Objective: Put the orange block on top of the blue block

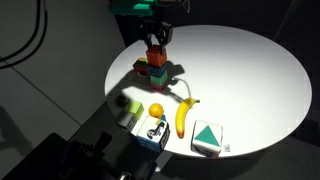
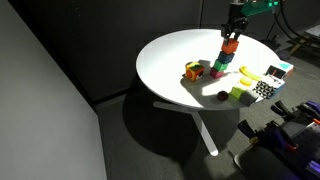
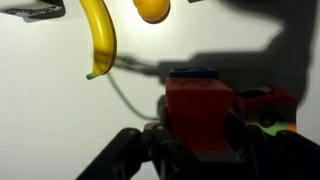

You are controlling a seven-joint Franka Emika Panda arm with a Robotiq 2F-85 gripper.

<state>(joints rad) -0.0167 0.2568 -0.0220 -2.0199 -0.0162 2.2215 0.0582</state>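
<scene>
My gripper hangs over the far side of the round white table and is shut on the orange block. The orange block is directly above the blue block and looks to be resting on it or just over it. Both exterior views show this stack, with the gripper, the orange block and the blue block. In the wrist view the orange block fills the space between the fingers. Only a thin blue edge of the blue block shows past it.
A darker red cube sits at the bottom of the stack. A yellow multicoloured cube lies nearby. A banana, an orange fruit and a white box with a green triangle lie toward the table's edge.
</scene>
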